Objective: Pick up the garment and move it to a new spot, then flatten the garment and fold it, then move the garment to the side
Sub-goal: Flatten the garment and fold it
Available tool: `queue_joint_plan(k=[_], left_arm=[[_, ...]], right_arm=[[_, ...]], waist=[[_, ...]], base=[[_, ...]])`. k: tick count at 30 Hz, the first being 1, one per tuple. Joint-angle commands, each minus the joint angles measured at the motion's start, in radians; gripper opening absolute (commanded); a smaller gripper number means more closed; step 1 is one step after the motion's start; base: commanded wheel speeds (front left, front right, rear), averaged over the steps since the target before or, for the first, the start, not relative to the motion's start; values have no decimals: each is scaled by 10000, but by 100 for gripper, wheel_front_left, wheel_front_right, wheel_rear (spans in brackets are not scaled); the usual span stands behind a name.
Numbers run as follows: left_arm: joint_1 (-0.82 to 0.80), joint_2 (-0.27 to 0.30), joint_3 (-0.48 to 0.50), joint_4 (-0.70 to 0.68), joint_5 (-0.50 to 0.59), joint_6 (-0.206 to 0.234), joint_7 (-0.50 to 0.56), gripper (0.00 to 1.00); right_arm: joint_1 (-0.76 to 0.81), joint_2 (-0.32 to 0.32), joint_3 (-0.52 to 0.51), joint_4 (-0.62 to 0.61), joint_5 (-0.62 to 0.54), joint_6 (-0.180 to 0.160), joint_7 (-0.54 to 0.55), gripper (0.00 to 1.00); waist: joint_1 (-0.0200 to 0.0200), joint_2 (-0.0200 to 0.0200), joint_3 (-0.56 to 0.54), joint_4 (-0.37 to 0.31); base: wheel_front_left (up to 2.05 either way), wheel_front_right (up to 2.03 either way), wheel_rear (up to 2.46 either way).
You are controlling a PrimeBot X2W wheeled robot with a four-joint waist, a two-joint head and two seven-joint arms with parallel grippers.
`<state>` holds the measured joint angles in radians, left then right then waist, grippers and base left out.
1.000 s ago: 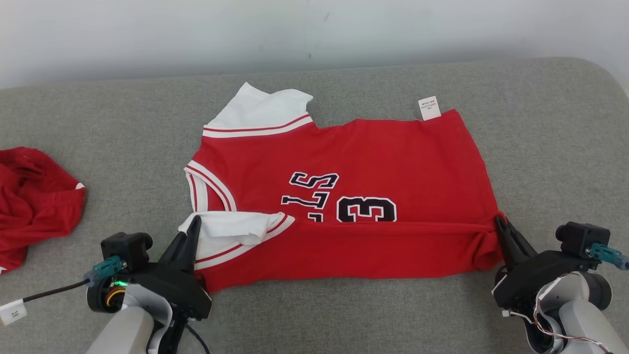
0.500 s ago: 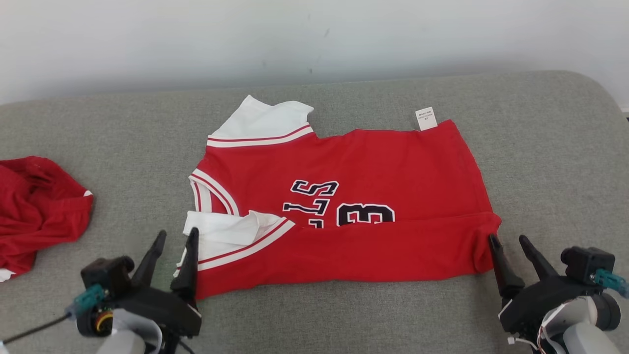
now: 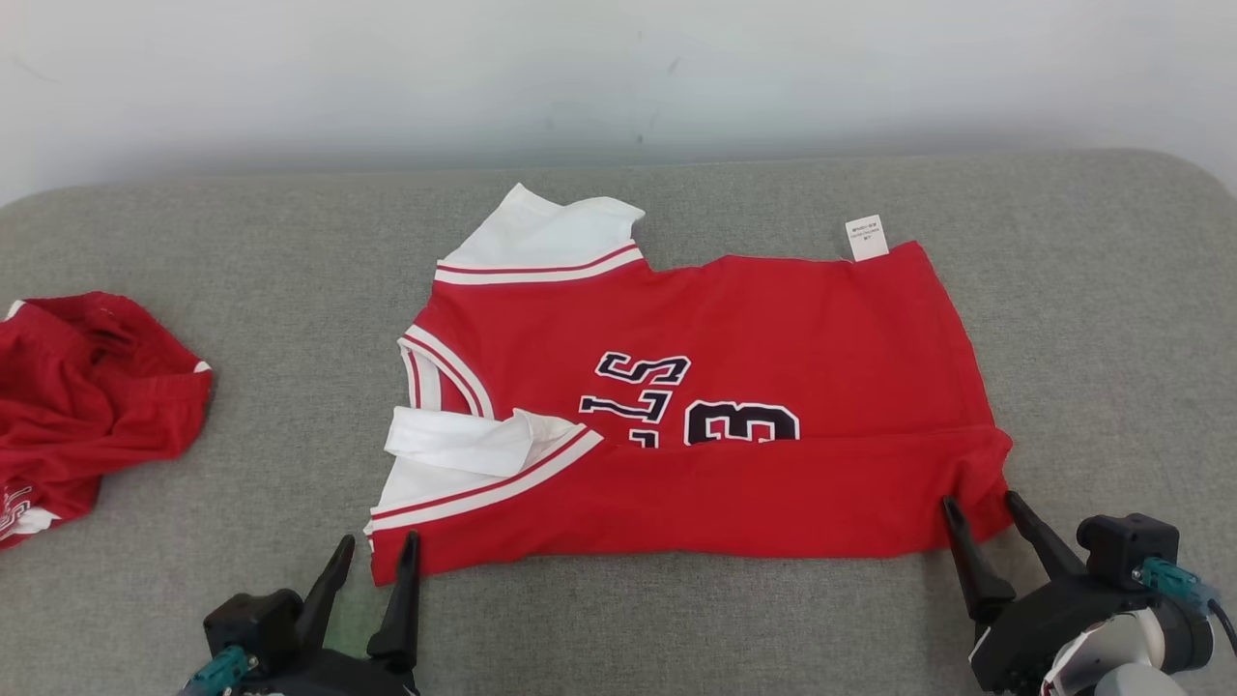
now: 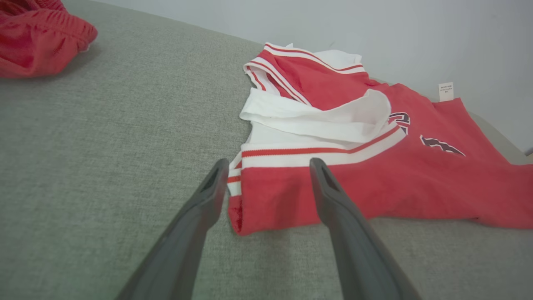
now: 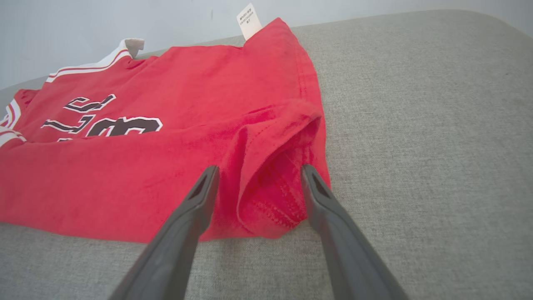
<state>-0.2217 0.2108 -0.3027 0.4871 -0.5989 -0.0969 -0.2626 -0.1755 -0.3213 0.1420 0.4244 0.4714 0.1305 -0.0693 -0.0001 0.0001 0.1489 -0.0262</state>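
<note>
The left tool (image 3: 378,541) (image 4: 268,162) stands wide apart and holds nothing. It sits at the near left corner of the shirt (image 3: 734,319) (image 4: 374,175), and in its wrist view that corner shows between the two fingers (whether they touch the cloth I cannot tell). The right tool (image 3: 980,503) (image 5: 260,168) is also spread wide and empty, at the shirt's near right corner, where the doubled hem bulges up between its fingers.

The shirt is red with white sleeves and dark lettering. It lies in the middle of the grey surface (image 3: 242,242), collar to the left and hem to the right. Its near edge is folded over toward the far side, covering the lower part of the lettering. The near white sleeve lies rumpled on top of the fold. A small white label (image 3: 867,238) (image 5: 249,15) sticks out at the far right corner.

Well apart to the left, a crumpled red cloth (image 3: 97,396) (image 4: 37,33) lies on the same surface. A pale wall (image 3: 618,77) rises behind the far edge.
</note>
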Motion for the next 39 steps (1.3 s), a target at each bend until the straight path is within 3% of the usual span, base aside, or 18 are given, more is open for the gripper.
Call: queue_joint_plan(k=[1,8,22,23,24,25,33,39], left_arm=[[131,5,30,-1,145,5,-29,100],[211,-90,65,379,563,-55,-30,100],[-368,-334,51,1386,1060,-251,-30,100],[-434,-351,13,1485,1018,-258,-30,32],[-486,-370,-41,1613,988,-256,-31,0],[-498,-384,-104,1729,970,-282,-29,0],[-233,-315,21,2000,765,-320,-31,0],[566,-220,349,1544,732,-312,-31,0]], right_arm=[[128,-29,-1,-69,-92,10,10,100],[257,-344,-60,42,-851,10,110,100],[-729,-132,218,1577,-1194,10,219,100],[-772,-123,241,1692,-1134,10,215,55],[-823,-113,289,1796,-1089,10,184,27],[-854,-117,316,1882,-1019,10,123,0],[-496,-187,267,2202,-390,10,-576,0],[409,-403,132,1571,330,-3,-617,0]], waist=[[1,-1,-32,39],[1,-1,-88,56],[1,-1,23,53],[1,-1,27,60],[1,-1,26,61],[1,-1,16,63],[1,-1,-394,79],[1,-1,-858,-117]], base=[[0,0,0],[0,0,0],[0,0,0],[0,0,0],[0,0,0],[0,0,0],[0,0,0],[0,0,0]])
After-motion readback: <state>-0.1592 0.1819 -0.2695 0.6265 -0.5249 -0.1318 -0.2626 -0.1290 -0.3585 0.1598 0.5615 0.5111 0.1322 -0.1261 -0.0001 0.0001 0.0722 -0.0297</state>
